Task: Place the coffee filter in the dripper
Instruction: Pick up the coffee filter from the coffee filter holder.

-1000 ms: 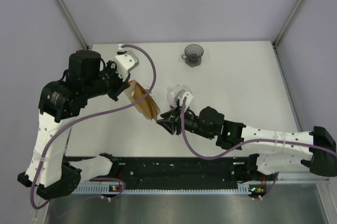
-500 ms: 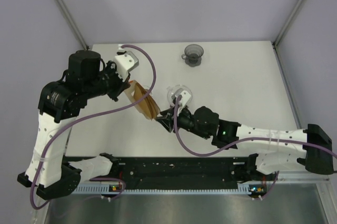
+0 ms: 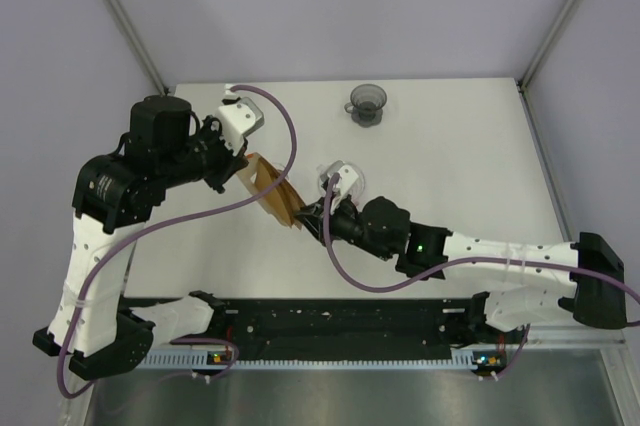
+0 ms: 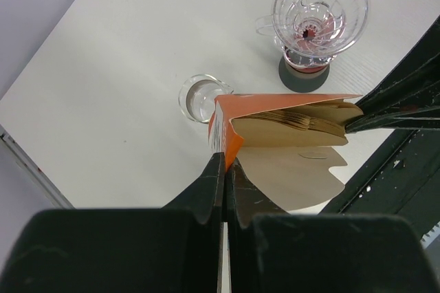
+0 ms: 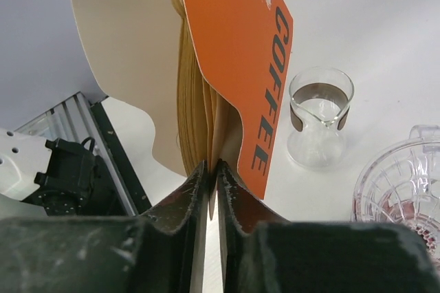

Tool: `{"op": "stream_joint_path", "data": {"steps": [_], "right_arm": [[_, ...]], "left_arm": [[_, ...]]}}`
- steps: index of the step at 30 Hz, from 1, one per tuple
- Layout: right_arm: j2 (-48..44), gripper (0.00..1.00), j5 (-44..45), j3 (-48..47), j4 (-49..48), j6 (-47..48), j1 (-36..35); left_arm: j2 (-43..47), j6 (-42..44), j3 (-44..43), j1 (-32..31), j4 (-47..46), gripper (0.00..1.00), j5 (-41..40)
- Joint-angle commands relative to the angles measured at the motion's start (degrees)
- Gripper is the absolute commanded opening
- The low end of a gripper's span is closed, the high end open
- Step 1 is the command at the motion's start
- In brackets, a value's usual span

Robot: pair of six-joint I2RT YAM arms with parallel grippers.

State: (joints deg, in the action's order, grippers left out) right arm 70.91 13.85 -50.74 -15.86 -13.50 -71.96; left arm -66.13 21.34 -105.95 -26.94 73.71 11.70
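My left gripper (image 3: 250,174) is shut on a corner of the orange coffee filter box (image 3: 268,189) and holds it in the air; the wrist view shows the tips (image 4: 225,162) pinching the orange flap (image 4: 227,131). The stack of brown paper filters (image 4: 302,122) shows in the open box. My right gripper (image 3: 303,218) is at the box mouth, its jaws (image 5: 210,169) shut on the edge of one filter (image 5: 221,124) beside the stack (image 5: 192,93). The clear plastic dripper (image 4: 318,14) stands upright on the table, half hidden by my right arm in the top view (image 3: 342,178).
A small glass carafe (image 3: 367,103) stands on the table near the dripper; it also shows in the left wrist view (image 4: 199,98) and the right wrist view (image 5: 320,117). A black rail (image 3: 340,331) runs along the near edge.
My right gripper has moved up and left to the box mouth and closed on a filter's edge. The left arm and the box have stayed put.
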Motion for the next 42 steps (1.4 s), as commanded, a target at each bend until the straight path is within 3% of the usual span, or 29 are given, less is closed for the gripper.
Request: {"op": "stream_joint_path", "data": {"steps": [1, 5, 19, 29, 34, 42], "right_arm": [[-0.69, 0.07, 0.83, -2.78, -0.67, 0.57, -0.11], [-1.92, 0.00, -0.66, -2.43, 0.21, 1.19, -0.19], [-10.18, 0.00, -5.23, -2.61, 10.67, 7.16, -0.19], [-15.19, 0.00, -3.13, -4.45, 14.10, 12.70, -0.11], [-15.63, 0.00, -1.20, -6.03, 15.42, 16.30, -0.11], [-17.21, 0.00, 1.53, -6.21, 15.68, 18.68, 1.30]], "left_arm": [[1.09, -0.34, -0.05, -0.22, -2.78, 0.00, 0.60], [1.00, -0.16, 0.22, -0.13, -2.78, 0.00, -0.01], [-1.98, -0.86, 1.89, -0.13, -4.89, 0.00, -13.09], [-2.78, -2.36, 0.84, 1.10, -5.07, 0.00, -16.97], [-3.39, -2.71, -0.92, 6.44, -4.19, 0.00, -16.37], [-4.18, -3.06, 1.10, 18.57, -8.75, 0.00, -8.99]]}}
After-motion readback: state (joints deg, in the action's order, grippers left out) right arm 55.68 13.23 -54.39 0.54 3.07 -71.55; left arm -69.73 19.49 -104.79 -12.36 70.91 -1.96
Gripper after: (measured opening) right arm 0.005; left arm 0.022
